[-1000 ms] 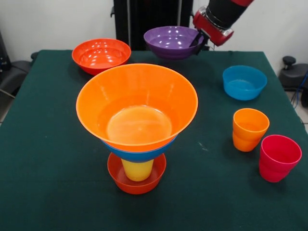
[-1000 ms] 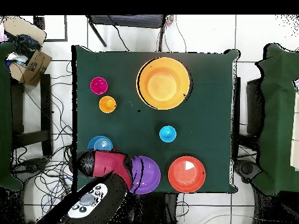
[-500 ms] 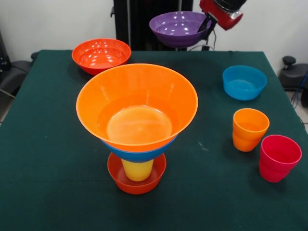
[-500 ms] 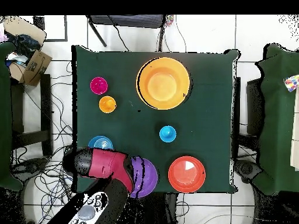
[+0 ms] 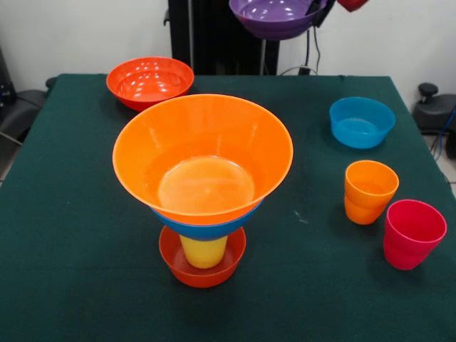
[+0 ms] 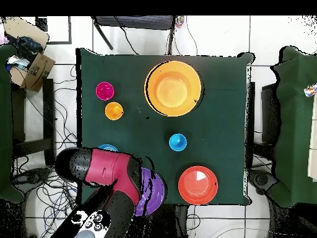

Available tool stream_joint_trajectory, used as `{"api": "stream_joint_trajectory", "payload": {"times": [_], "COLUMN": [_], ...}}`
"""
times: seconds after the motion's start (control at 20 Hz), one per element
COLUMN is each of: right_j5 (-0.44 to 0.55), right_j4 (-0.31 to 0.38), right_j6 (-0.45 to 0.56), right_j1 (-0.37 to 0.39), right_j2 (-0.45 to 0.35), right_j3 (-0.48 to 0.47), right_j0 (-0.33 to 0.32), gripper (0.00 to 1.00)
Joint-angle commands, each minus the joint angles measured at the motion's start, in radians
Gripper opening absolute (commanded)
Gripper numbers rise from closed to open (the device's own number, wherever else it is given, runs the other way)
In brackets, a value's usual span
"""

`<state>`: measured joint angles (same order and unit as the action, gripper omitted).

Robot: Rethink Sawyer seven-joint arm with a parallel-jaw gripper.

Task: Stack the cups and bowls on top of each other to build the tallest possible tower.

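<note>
The tower stands mid-table: a large light orange bowl (image 5: pixel 203 160) on a blue bowl (image 5: pixel 206 230), a yellow cup (image 5: pixel 204 251) and a small red-orange bowl (image 5: pixel 203 269). From above only its orange bowl (image 6: pixel 173 88) shows. My gripper (image 5: pixel 315 10) is shut on the rim of the purple bowl (image 5: pixel 276 16), which hangs high above the table's far edge. In the overhead view the arm (image 6: pixel 111 173) covers part of the purple bowl (image 6: pixel 153 189). Loose pieces: a red-orange bowl (image 5: pixel 149 80), a teal-blue bowl (image 5: pixel 361 121), an orange cup (image 5: pixel 369 191), a pinkish red cup (image 5: pixel 413 233) and a blue cup (image 6: pixel 178 142).
The green table (image 5: pixel 71 214) holds everything but the purple bowl. In the overhead view a cardboard box (image 6: pixel 28 59) and cables lie on the floor at the left, and another green surface (image 6: pixel 297 124) stands to the right.
The gripper has risen with the purple bowl, from just above the table's far edge to the top of the front view. Everything else is still.
</note>
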<state>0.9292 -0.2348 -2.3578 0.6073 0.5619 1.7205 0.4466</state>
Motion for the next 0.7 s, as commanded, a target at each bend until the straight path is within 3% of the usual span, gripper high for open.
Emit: {"api": "stream_joint_trajectory", "payload": {"times": [0.05, 0.7], "right_j5": [0.180, 0.279], "right_j4": [0.087, 0.115], "right_j6": [-0.029, -0.032], "right_j1": [0.020, -0.017], "right_j2": [-0.048, -0.051], "right_j3": [-0.201, -0.382], "right_j0": [-0.047, -0.094], "gripper": [0.00, 0.00]}}
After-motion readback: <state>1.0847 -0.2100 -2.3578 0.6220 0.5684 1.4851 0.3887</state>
